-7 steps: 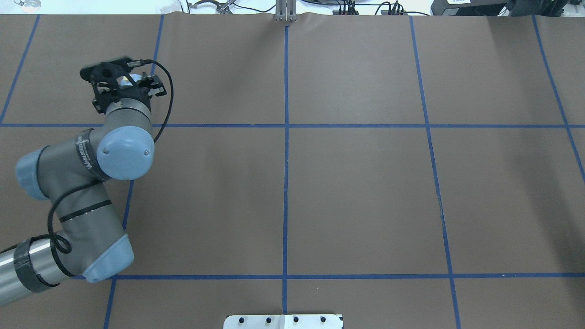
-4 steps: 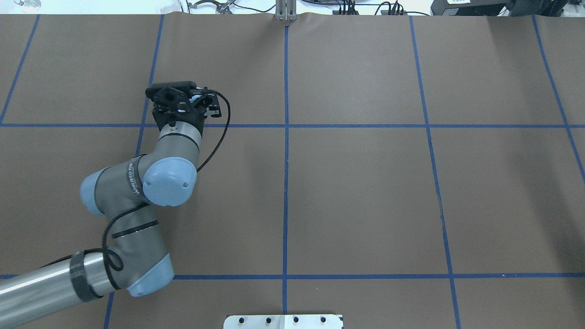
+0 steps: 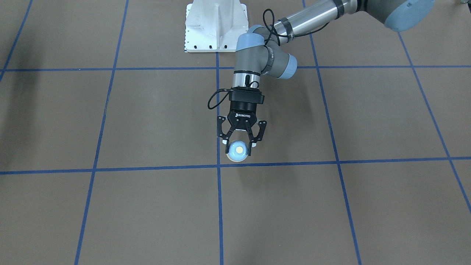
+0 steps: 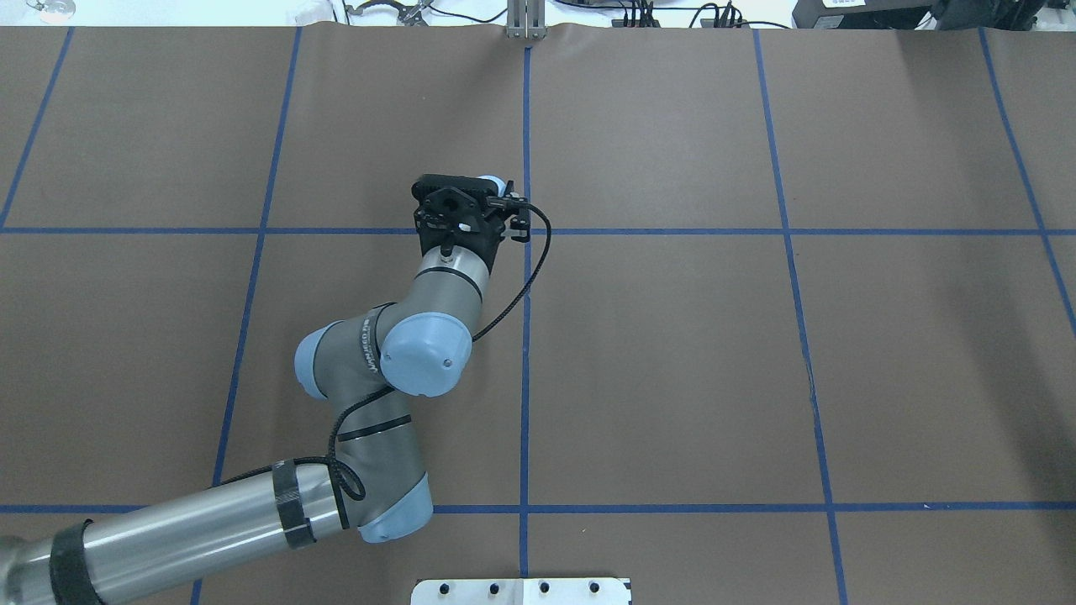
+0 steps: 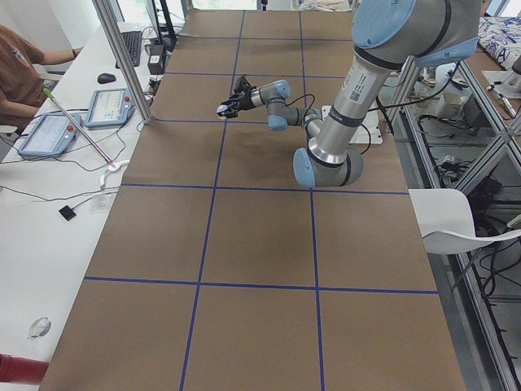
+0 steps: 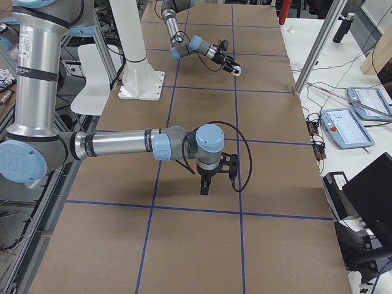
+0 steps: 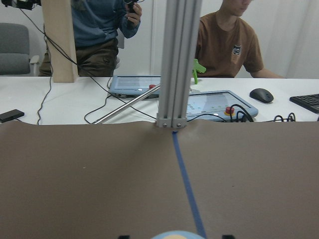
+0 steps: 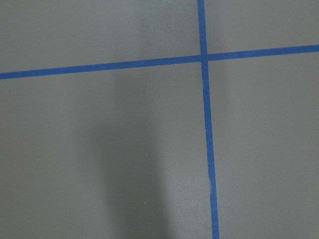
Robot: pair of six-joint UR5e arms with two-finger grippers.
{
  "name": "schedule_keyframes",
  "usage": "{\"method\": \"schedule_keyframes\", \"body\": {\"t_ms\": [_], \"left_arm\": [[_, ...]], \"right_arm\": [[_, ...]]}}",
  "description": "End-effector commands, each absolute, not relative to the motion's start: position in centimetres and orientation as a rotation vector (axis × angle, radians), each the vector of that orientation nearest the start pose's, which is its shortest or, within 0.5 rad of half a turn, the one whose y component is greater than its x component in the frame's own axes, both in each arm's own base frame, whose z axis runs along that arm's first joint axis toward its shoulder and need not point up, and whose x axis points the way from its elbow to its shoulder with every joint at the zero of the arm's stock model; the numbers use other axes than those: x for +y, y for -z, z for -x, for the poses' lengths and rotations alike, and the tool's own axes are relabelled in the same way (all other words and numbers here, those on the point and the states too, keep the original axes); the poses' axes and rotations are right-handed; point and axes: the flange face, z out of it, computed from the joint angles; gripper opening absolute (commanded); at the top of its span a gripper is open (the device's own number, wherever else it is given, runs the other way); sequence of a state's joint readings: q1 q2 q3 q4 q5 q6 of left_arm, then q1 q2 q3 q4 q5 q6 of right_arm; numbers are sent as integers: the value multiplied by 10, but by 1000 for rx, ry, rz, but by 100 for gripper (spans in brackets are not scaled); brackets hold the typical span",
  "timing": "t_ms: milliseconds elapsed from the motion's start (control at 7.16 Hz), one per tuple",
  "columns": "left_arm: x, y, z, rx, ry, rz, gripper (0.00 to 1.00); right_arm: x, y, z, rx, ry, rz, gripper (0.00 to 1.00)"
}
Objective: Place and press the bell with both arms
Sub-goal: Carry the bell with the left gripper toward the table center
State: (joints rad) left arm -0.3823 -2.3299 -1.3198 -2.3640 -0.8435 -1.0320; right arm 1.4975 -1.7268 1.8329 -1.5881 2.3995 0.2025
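The light-blue bell (image 3: 238, 151) with its cream button is held between the fingers of my left gripper (image 3: 238, 145). It hangs low over the brown paper, just on the robot's side of a blue tape crossing at the table's middle. It does not touch the paper. From overhead only a blue sliver of the bell (image 4: 493, 181) shows past the left gripper (image 4: 481, 192). The bell's top (image 7: 174, 235) peeks in at the bottom of the left wrist view. My right gripper (image 6: 204, 187) points down above the table, away from the bell (image 6: 236, 71). I cannot tell whether it is open or shut.
The white bolted pedestal (image 3: 215, 27) stands at the robot's side of the table. An aluminium post (image 7: 174, 64) rises at the far edge on the centre line. Behind it are operators (image 7: 229, 45), tablets and cables on a white bench. Blue tape divides the brown paper into squares.
My left arm has swung right across the table with the bell in its gripper, from the far-left square to the centre line. The gripper stays shut on the bell.
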Motion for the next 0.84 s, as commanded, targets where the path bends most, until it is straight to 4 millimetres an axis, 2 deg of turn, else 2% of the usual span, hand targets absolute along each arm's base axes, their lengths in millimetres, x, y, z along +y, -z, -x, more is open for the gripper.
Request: {"method": "schedule_keyframes", "body": {"t_ms": [0,279,419,698], "left_arm": [[-446,-179,-643,888,261,-1098,0],[-443,-201,-657,910,208,-1131,0],[-442,-202,-660,938,177,-1123,0],[-423,-201,-677,964,154,-1110,0]], "right_arm": [[-439,-605,-28,-832,-89,41,100],[-439,-605,-27,-833,-87,42,100],[-439,-605,-27,-833,-89,41,100],[-441,-604,-27,-834,-88,40,100]]}}
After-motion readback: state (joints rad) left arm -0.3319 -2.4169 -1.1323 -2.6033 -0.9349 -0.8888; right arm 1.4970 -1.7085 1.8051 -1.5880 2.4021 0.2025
